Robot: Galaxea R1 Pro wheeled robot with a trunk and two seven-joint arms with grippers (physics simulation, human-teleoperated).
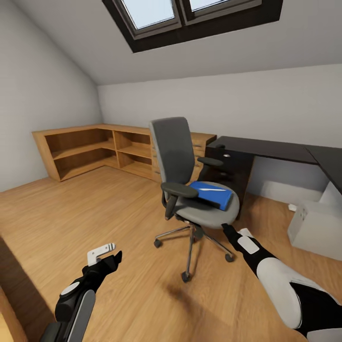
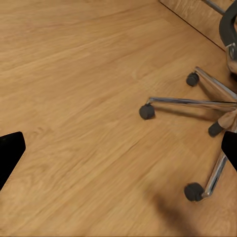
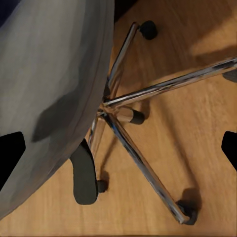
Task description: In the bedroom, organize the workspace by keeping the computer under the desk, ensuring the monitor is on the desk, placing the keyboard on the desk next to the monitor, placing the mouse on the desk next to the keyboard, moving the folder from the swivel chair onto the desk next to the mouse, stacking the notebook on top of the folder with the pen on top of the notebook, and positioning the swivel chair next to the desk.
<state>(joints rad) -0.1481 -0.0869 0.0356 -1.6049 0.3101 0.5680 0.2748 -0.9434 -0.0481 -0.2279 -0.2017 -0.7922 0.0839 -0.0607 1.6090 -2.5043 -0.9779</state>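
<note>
The grey swivel chair (image 1: 183, 175) stands in the middle of the bedroom floor, left of the black desk (image 1: 266, 148). A blue folder (image 1: 213, 194) lies on its seat with a thin white pen (image 1: 210, 189) on top. The light grey computer (image 1: 316, 229) sits on the floor under the desk at the right. My right gripper (image 1: 230, 232) is open just below the seat's front edge, above the chrome base (image 3: 148, 98). My left gripper (image 1: 113, 259) hangs open over bare floor left of the chair's castors (image 2: 146, 111). Monitor, keyboard and notebook are out of view.
Low oak shelving (image 1: 95, 147) runs along the far left walls. A black drawer unit (image 1: 230, 166) with silver knobs stands under the desk's left end. A skylight (image 1: 190, 14) is set in the sloped ceiling. Wood floor stretches wide to the left of the chair.
</note>
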